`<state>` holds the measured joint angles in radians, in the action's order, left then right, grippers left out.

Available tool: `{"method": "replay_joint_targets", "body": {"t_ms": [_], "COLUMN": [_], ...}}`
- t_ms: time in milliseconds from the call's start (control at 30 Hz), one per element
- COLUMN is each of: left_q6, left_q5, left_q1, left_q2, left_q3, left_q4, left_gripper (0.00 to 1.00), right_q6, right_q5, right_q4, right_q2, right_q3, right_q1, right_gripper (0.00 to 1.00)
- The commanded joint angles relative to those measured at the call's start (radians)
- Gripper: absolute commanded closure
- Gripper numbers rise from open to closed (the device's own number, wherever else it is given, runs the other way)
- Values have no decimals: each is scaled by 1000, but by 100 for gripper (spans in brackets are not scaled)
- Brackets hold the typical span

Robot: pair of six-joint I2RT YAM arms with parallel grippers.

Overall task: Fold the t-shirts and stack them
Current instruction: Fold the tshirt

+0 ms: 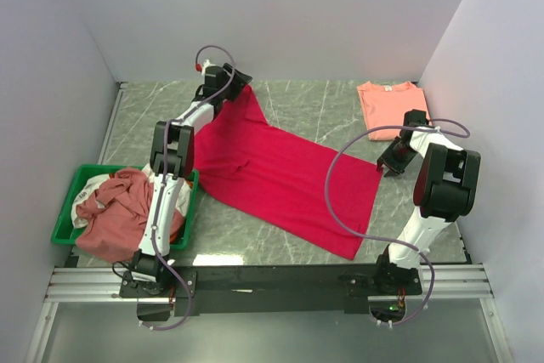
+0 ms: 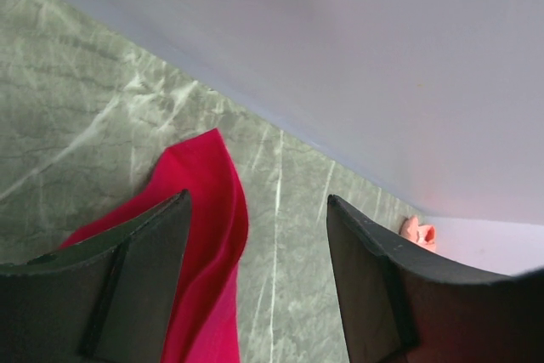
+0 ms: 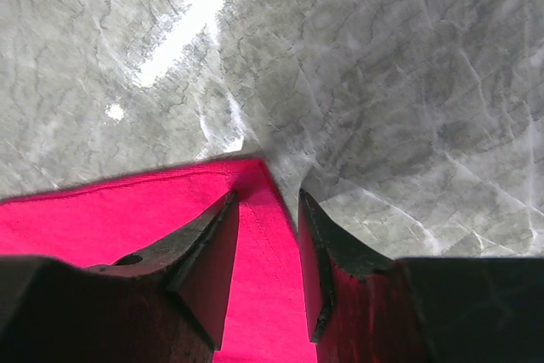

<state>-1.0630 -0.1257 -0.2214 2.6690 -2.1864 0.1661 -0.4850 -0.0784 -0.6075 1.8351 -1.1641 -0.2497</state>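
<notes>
Red t-shirt (image 1: 289, 178) spread slantwise on the desk (image 1: 327, 112), far corner under the left tool (image 2: 257, 201), jaws wide apart, back wall (image 1: 280, 14) close behind. Right corner inside the right tool (image 3: 268, 197), jaws slightly apart, unclamped, bare desk beyond. Folded pink t-shirt (image 1: 389, 108) at far right.

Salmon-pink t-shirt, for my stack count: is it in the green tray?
No, the salmon-pink t-shirt lies on the table at far right.
</notes>
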Motion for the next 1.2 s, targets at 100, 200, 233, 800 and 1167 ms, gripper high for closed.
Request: {"method": "replay_joint_targets", "body": {"t_ms": [100,200,233,800,1167], "left_q6": [35,61,67,143,118], "left_q5": [66,80,92,92,75], "left_q1": [-15,-22,-27,-42,-33], "left_q2": [20,40,42,57,2], "left_q3": [-70,-110,-116,-134,-36], "left_q4": [-16,-56,-66,-128,-76], "left_gripper": [31,32,32,67,100], "right_q6": [6,5,5,8,10], "right_q5": [-32,-37,-40,-32,-31], "right_q4": [26,31,32,28,25], "right_q2": [43,43,46,50,43], "right_q3": [7,11,12,6,7], "right_q1": [1,1,1,1,1], "right_gripper": [59,60,60,75,84]}}
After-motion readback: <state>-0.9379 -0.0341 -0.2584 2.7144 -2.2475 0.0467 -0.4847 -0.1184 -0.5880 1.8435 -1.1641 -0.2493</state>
